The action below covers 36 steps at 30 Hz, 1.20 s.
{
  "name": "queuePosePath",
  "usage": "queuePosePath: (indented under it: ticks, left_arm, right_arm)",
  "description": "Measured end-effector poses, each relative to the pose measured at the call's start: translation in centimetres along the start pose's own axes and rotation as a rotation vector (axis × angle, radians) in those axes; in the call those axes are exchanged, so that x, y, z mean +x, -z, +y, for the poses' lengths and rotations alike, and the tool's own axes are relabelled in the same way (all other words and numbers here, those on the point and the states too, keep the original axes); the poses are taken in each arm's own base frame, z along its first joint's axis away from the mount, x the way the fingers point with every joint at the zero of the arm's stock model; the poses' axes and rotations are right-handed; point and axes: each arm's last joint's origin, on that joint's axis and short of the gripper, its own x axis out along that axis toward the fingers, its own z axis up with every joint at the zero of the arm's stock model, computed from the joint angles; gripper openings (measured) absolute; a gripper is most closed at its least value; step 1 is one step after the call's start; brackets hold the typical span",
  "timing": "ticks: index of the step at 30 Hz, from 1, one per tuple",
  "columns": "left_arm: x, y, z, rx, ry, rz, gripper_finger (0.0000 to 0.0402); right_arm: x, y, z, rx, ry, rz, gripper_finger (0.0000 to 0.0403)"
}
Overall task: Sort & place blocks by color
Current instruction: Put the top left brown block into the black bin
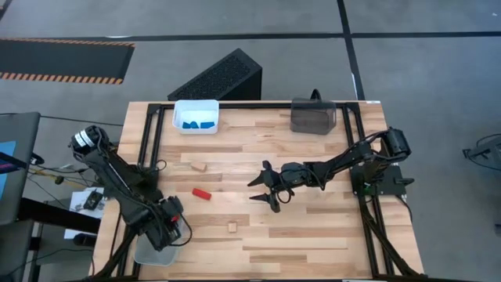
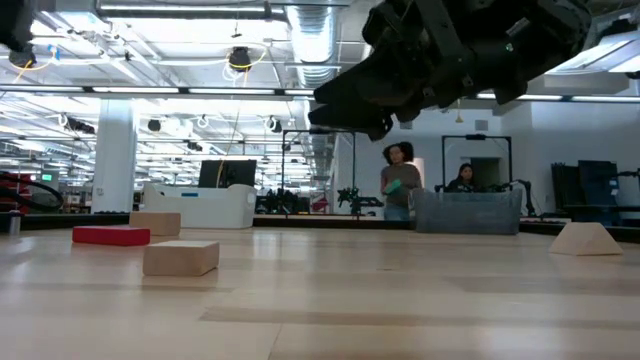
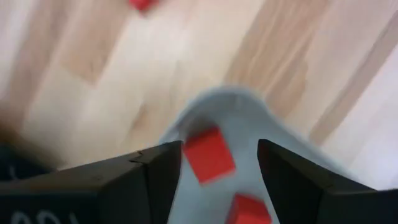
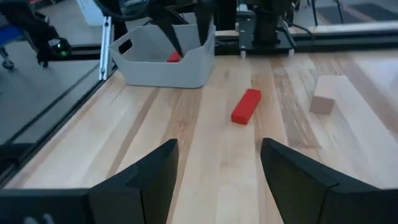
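Note:
My left gripper [image 1: 169,229] is open over the light grey bin [image 1: 149,255] at the table's near left corner. Two red blocks show in the bin [image 3: 208,154] [image 3: 249,208], below and between the fingers. My right gripper [image 1: 263,189] is open and empty above the table's middle. A red bar [image 1: 202,193] [image 4: 247,106] lies flat on the table to its left. A wood block [image 1: 198,166] lies farther back, and a small wood cube [image 1: 232,227] lies nearer. A wood wedge [image 2: 585,238] sits on the table on the right of the low view. Blue blocks [image 1: 197,123] lie in the white bin [image 1: 178,110].
A dark tinted bin [image 1: 313,115] stands at the far edge, right of the white bin. A black slotted box [image 1: 219,77] lies behind the table. Two people [image 2: 400,180] stand in the room beyond. Bare wood lies between the two arms and along the near edge.

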Motion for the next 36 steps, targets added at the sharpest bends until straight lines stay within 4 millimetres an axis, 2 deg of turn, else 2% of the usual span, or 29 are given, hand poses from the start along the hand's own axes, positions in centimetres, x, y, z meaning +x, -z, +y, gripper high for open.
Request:
queuePosePath:
  ticks: [7, 10, 12, 17, 23, 26, 30, 36]
  left_arm:
    - [-0.9, -1.6, -0.4, 0.083, -0.013, -0.227, 0.0201]
    - [-1.4, -2.0, -0.4, 0.129, -0.047, -0.337, 0.0201]
    - [-1.6, -2.2, -0.2, 0.161, -0.086, -0.402, 0.0201]
    - [-1.9, -3.1, 0.5, 0.175, -0.186, -0.500, 0.0201]
    - [-2.2, -3.2, 1.1, 0.225, -0.267, -0.533, 0.0201]
    - [-2.1, -2.8, 1.4, 0.280, -0.309, -0.589, 0.0201]
    - [-1.1, -1.9, 2.0, 0.374, -0.358, -0.585, 0.0201]
    - [-0.6, -1.7, 3.4, 0.392, -0.408, -0.614, 0.0201]
  right_arm:
    - [0.0, -0.9, -0.1, 0.035, 0.003, -0.088, 0.0255]
    - [1.1, -0.7, -0.6, 0.013, 0.064, -0.123, 0.0255]
    - [2.6, -0.3, -1.2, 0.005, 0.084, -0.112, 0.0255]
    - [8.3, -0.2, -3.5, -0.004, 0.116, -0.080, 0.0255]
    - [13.9, -1.0, -6.5, 0.021, 0.179, 0.103, 0.0255]
    - [15.7, -1.7, -8.5, 0.071, 0.219, 0.158, 0.0255]
    - [17.1, -2.6, -11.1, 0.149, 0.267, 0.176, 0.0256]
    - [18.6, -1.9, -13.7, 0.172, 0.304, 0.211, 0.0256]
